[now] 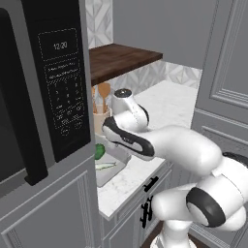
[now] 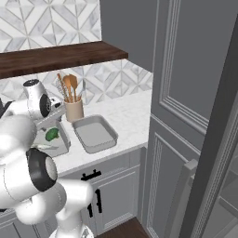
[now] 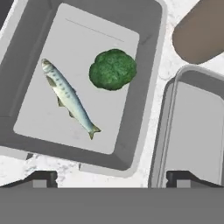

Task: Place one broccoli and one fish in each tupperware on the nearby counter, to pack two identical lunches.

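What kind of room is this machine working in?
It looks like a home kitchen, computer-rendered: a microwave, a white stone counter over grey cabinets, and a cup of wooden utensils against a patterned tile wall.

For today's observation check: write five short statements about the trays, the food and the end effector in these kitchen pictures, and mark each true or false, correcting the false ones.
1. One tray holds a fish and a broccoli. True.
2. The second tray also holds a fish. False: it is empty.
3. The fish lies on top of the broccoli. False: they lie side by side, apart.
4. The end effector grips the fish. False: its jaws are open and hold nothing.
5. A cup of wooden utensils stands on the counter behind the trays. True.
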